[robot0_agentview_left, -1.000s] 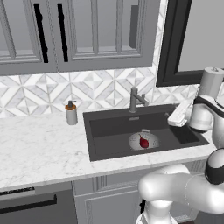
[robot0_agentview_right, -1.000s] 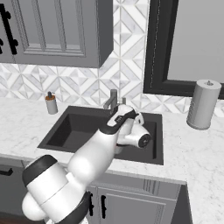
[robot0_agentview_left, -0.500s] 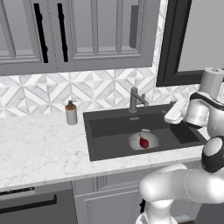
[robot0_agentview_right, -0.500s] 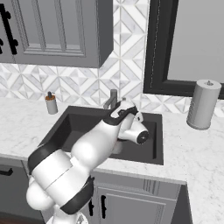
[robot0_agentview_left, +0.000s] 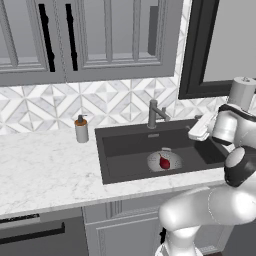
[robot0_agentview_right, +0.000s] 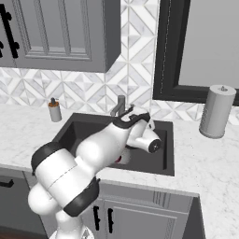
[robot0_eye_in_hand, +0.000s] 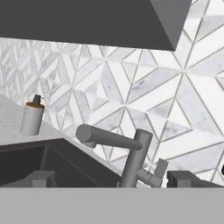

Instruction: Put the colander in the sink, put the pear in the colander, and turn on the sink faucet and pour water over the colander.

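We saw a white marble counter point(robot0_agentview_left: 45, 175) running under the tiled wall, with the dark sink point(robot0_agentview_left: 120, 150) set into it. A soap bottle point(robot0_agentview_left: 81, 129) stood near the counter's back edge, just beside the sink's left back corner. The sink faucet point(robot0_agentview_left: 154, 114) rose at the sink's back rim. A paper towel roll point(robot0_agentview_right: 216, 111) stood toward the counter's right end.

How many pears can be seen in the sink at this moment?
1. The single dark red pear lies inside the colander on the floor of the sink, in front of the faucet. In the right base view the arm covers part of the basin, so another could be hidden.
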You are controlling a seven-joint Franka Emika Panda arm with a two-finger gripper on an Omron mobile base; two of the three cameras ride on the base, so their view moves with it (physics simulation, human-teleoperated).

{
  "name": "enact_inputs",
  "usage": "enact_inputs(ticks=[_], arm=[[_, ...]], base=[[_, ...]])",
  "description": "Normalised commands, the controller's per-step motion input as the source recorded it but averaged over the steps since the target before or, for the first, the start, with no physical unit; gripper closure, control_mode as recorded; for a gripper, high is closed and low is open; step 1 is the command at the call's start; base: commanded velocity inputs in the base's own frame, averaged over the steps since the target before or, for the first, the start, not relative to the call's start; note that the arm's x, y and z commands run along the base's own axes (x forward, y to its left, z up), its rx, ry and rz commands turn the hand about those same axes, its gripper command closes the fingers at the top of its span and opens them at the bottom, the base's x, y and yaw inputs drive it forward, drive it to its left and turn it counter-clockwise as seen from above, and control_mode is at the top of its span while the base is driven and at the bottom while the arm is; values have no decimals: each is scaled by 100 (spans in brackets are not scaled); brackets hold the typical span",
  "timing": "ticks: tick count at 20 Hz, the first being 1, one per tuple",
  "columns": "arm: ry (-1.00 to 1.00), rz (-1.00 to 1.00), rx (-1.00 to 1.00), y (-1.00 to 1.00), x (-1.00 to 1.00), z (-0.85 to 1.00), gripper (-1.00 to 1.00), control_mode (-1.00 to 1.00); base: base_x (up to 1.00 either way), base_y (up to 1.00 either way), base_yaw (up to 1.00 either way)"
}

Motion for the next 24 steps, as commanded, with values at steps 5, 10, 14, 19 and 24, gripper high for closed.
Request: enact_inputs(ticks=[5,10,14,19,24], arm=[[0,0,0,0,13,-11,-100,-100],[0,0,0,0,15,-10,-100,-100],[0,0,0,0,13,-15,-100,-100],[0,0,0,-2,19,-23,-100,-100],[-2,0,0,-1,4,-10,-100,-100]], base=[[0,0,0],[0,0,0],[0,0,0],[0,0,0],[0,0,0]])
